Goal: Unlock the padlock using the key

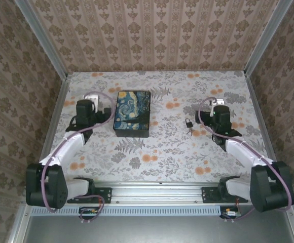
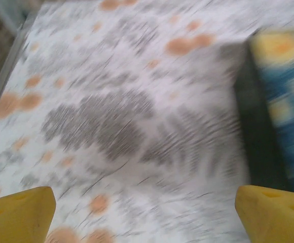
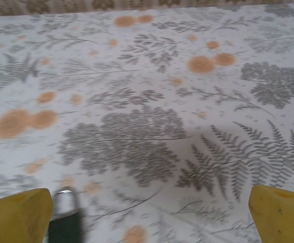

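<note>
left gripper (image 2: 147, 215): fingers (image 2: 17, 215) spread wide, nothing between them, above the floral tablecloth (image 2: 111, 116), beside the starry night box (image 1: 132, 113). right gripper (image 3: 149, 217): spread wide as well, empty. padlock (image 1: 188, 122): on the tablecloth between box and right gripper, apart from the box. in the right wrist view, shackle up, just beside one yellow fingertip (image 3: 17, 215); contact not discernible.

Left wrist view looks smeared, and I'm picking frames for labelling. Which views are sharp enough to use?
Left wrist: heavy motion blur, with the box and the tablecloth print streaked. Right wrist: mildly soft, with the padlock at the bottom edge out of focus. Top external: sharp and evenly lit, with only soft shadows.
</note>
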Available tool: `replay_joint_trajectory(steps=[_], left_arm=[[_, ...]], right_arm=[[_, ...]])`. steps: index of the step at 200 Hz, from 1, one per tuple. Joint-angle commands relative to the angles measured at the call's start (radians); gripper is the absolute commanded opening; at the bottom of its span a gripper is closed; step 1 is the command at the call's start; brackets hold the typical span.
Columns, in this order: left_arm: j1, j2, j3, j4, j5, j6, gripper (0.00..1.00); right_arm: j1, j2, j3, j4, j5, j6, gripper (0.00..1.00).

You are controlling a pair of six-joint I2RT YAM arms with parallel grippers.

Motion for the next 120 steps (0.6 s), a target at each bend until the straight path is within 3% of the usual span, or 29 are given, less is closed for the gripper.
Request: replay_joint_trajectory(steps=[1,12,32,44,55,66,89,120], left_arm=[[0.059,0.068,-0.135,0.313,-0.064,0.076,0.98],[0.101,0.101,-0.194,0.492,0.020,0.044,1.00],[0.147,0.154,-0.218,0.650,0.147,0.045,1.00],[0.178,0.227,-0.241,0.746,0.234,0.035,1.00],[0.177,0.312,-0.277,0.918,0.243,0.048,1.00],[0.167,0.274,-0.250,0.789,0.275,0.064,1.00],[0.125,0.286,-0.227,0.773,0.143,0.080,1.00],[0.124,0.288,-0.228,0.778,0.140,0.080,1.00]], right_arm=[[-0.042,0.104,-0.078,0.374,-0.037,-0.087,1.00],[-0.075,0.186,-0.092,0.465,-0.087,-0.058,1.00],[-0.084,0.304,-0.115,0.620,-0.138,-0.062,1.00],[-0.095,0.276,-0.106,0.548,-0.170,-0.061,1.00],[-0.107,0.291,-0.106,0.572,-0.188,-0.049,1.00],[-0.107,0.286,-0.100,0.557,-0.186,-0.052,1.00],[-0.106,0.286,-0.102,0.556,-0.180,-0.051,1.00],[-0.097,0.283,-0.103,0.555,-0.164,-0.057,1.00]])
